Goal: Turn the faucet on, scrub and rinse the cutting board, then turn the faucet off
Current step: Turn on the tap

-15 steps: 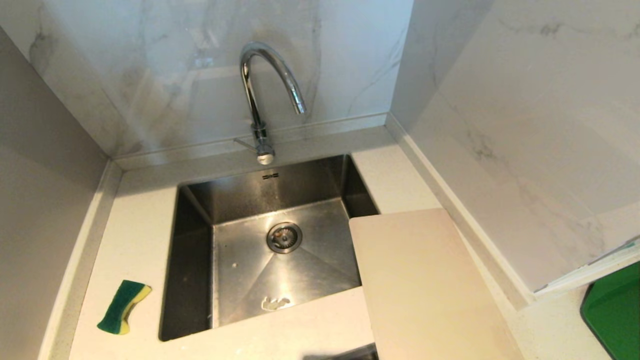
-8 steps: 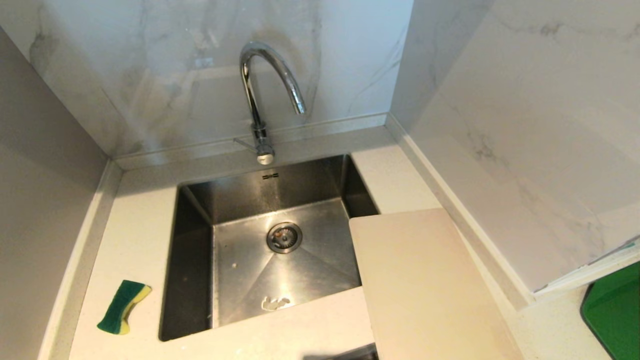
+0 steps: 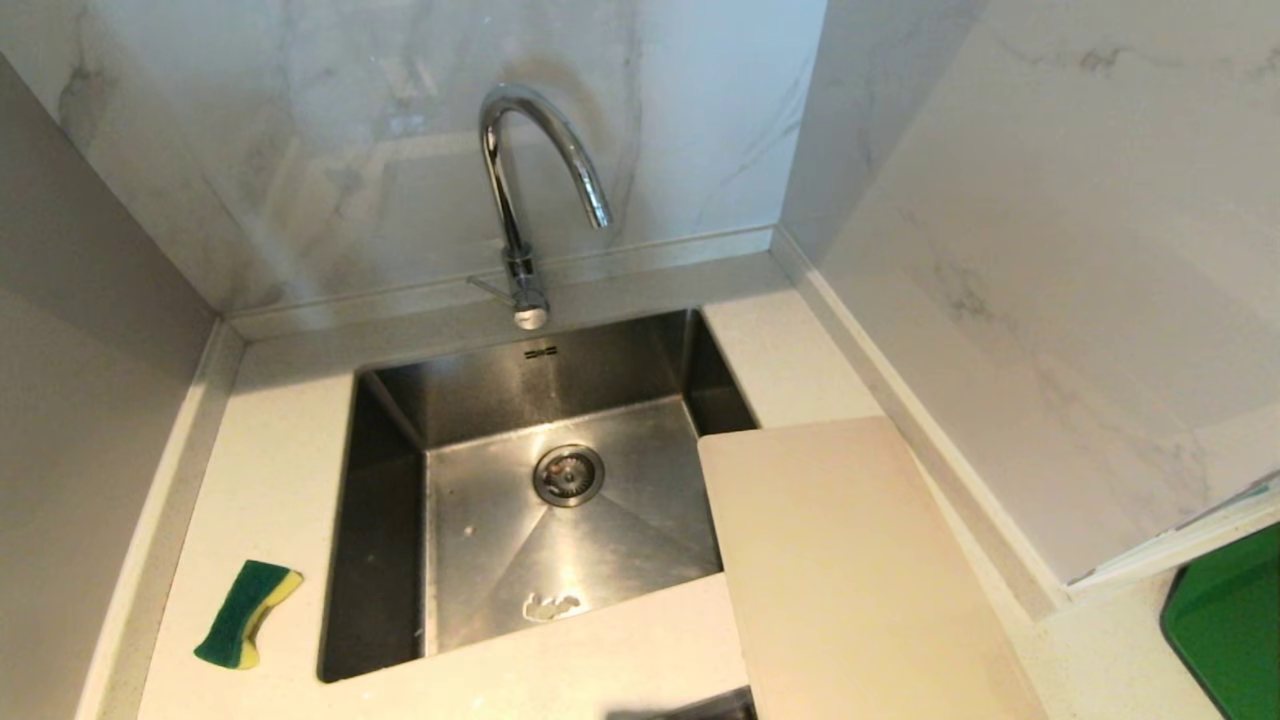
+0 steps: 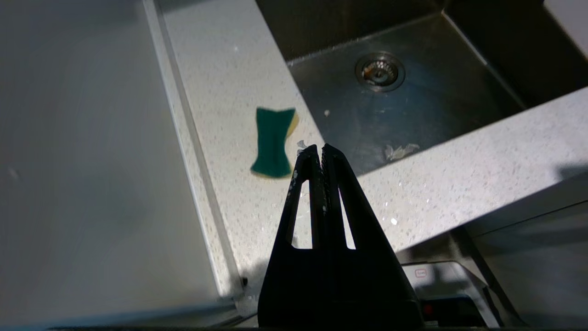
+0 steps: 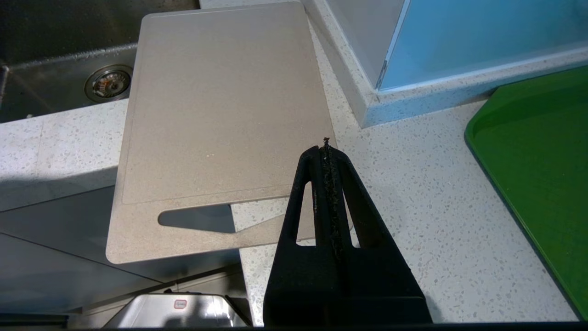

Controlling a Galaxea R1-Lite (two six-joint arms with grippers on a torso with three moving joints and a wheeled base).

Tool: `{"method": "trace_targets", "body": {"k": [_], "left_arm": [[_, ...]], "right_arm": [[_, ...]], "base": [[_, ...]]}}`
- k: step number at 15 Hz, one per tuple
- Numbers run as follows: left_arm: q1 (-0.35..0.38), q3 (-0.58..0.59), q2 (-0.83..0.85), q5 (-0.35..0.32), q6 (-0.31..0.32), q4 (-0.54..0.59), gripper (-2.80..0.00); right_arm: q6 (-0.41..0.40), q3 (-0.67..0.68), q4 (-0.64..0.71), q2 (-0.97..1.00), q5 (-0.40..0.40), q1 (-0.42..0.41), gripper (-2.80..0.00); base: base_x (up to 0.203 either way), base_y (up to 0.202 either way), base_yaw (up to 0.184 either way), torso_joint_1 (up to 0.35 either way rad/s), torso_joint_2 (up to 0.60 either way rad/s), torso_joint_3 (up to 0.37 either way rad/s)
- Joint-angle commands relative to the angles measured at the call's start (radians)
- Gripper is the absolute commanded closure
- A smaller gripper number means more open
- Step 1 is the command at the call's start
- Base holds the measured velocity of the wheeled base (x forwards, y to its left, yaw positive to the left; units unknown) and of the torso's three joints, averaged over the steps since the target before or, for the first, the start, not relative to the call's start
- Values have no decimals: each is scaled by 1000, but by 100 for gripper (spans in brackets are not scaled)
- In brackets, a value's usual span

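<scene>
We see cutting board [image 3: 850, 570] near end cut off in head view; green tray [image 3: 1230, 630] partly out right; sponge [image 4: 273, 142] blurred.

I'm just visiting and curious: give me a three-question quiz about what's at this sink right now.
1. True or false: water is running from the faucet.
2. Where does the sponge lie: A in the sink, B on the counter left of it, C on the cutting board?
3. Fill in: both grippers, left gripper and right gripper, are ____.

Key: 1 false; 2 B; 3 shut.
</scene>
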Motion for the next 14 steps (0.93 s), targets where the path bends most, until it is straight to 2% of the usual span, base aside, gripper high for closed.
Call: {"method": "trace_targets", "body": {"k": [1,6,10,14], "left_arm": [[-10,-104,150,3,7,-3,0],[-12,-291,389,2,56,-117,0],[-26,-390,500,1,78,-132,0],[1,-526,693,-12,79,-137,0]], "right_arm": [[0,0,-1,0,0,0,0],[0,0,-1,0,0,0,0],[0,0,-1,0,0,0,0],[0,0,-1,0,0,0,0]], "base": [[0,0,0,0,0,0],[0,0,0,0,0,0],[0,0,0,0,0,0],[0,0,0,0,0,0]]}}
